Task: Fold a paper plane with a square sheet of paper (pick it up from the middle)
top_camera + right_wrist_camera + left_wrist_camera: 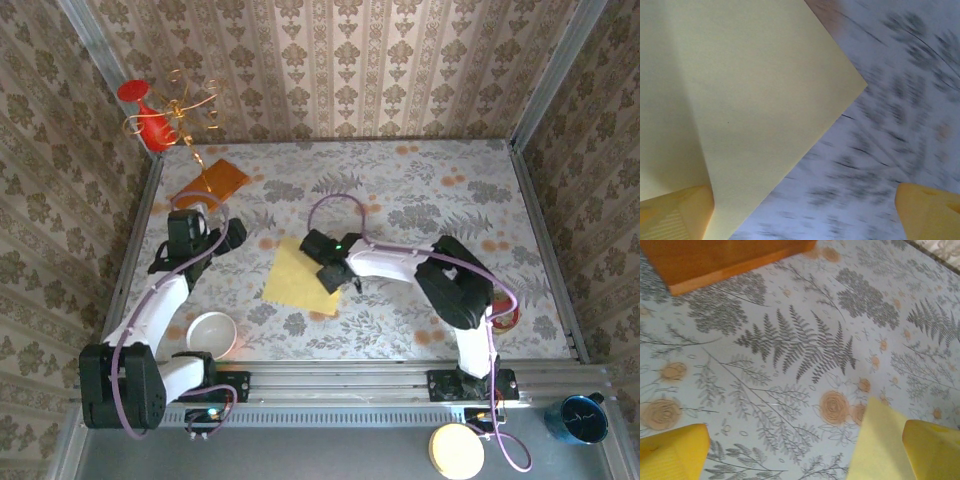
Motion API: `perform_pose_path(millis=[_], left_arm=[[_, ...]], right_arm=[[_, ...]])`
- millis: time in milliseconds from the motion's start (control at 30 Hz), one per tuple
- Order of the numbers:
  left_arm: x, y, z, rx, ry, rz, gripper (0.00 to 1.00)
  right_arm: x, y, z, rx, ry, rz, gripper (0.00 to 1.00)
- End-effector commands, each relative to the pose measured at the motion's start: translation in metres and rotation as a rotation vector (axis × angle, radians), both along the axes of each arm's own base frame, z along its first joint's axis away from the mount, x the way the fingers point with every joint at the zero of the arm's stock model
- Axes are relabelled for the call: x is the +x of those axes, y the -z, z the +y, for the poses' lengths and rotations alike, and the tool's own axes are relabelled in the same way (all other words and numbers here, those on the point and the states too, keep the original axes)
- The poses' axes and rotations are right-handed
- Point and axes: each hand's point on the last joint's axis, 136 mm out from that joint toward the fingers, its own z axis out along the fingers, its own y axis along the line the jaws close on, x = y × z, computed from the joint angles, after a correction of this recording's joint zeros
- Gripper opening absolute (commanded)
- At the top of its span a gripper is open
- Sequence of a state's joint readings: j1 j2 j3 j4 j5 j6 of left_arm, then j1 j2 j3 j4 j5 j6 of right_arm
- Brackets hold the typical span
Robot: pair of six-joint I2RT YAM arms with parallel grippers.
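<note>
- Top view: the square sheet of paper (pixel 298 280) lies flat on the floral counter (pixel 420 200), left of the middle and turned at an angle to the counter's edges. Being square, it has no long axis to line up with.
- The right claw (pixel 340 278) hangs over the sheet's right-hand edge, so the sheet's middle lies a little to that claw's left. The left claw (pixel 225 236) stands apart, off the sheet's far-left side. The right arm is plainly the nearer.
- An orange board (pixel 218 180) lies beyond the left claw, and a white bowl (pixel 212 333) sits near the left arm's base. Neither stands between the right claw and the sheet.
- Left wrist view: the left claw is spread wide and empty, its yellow fingers (pixel 672 455) at the bottom corners. One corner of the sheet pokes in beside the right-hand finger.
- Right wrist view: the right claw is wide too and grips nothing. One finger (pixel 675 215) is over the paper and the other over bare counter, with the sheet's edge running between them.
- To take the sheet by its middle, the claw probably needs to move further in over the paper. Paper this thin and flat may be awkward to pinch.
</note>
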State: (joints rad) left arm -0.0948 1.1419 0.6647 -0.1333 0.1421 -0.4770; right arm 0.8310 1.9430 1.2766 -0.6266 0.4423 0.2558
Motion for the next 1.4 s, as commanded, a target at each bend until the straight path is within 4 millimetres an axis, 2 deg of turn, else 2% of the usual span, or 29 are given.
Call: perform_pose_path(millis=[0,133,233,400,467,567,600,633,700,867,1100,1267,1367], left_arm=[[0.006,-0.009,-0.017,0.008,0.066,0.004,1.0],[0.011,-0.004,-0.037,0.018,0.111,0.042,1.0],[0.013,0.0,-0.057,0.011,0.15,0.071,1.0],[0.011,0.011,-0.106,-0.028,0.261,0.133,1.0],[0.008,0.015,-0.125,-0.041,0.308,0.16,1.0],[0.003,0.02,-0.149,-0.046,0.366,0.195,0.99],[0.005,0.022,-0.15,-0.046,0.364,0.208,0.98],[-0.002,0.023,-0.165,-0.047,0.399,0.217,0.98],[-0.004,0.026,-0.177,-0.069,0.422,0.23,0.97],[-0.005,0.031,-0.216,-0.134,0.52,0.258,0.88],[-0.007,0.048,-0.269,-0.144,0.636,0.328,0.71],[-0.008,0.068,-0.284,-0.164,0.637,0.404,0.6],[-0.01,0.082,-0.28,-0.147,0.614,0.456,0.58]], right_arm=[[-0.011,0.015,-0.062,-0.156,0.067,0.065,0.94],[-0.001,0.004,-0.083,-0.126,0.146,0.059,0.93],[0.004,-0.008,-0.085,-0.067,0.186,0.059,0.92],[0.009,-0.05,-0.054,0.243,0.267,0.019,0.91],[0.006,-0.058,-0.037,0.409,0.328,0.036,0.89],[-0.001,-0.055,-0.017,0.646,0.448,0.106,0.83],[-0.002,-0.051,-0.016,0.701,0.503,0.132,0.79],[-0.003,-0.046,-0.018,0.743,0.561,0.153,0.76],[-0.003,-0.035,-0.022,0.811,0.645,0.188,0.7],[0.006,-0.01,-0.046,0.835,0.772,0.226,0.56],[0.022,-0.005,-0.062,0.845,0.814,0.203,0.45],[0.034,-0.001,-0.058,0.859,0.803,0.216,0.37],[0.039,0.003,-0.057,0.855,0.803,0.222,0.36]])
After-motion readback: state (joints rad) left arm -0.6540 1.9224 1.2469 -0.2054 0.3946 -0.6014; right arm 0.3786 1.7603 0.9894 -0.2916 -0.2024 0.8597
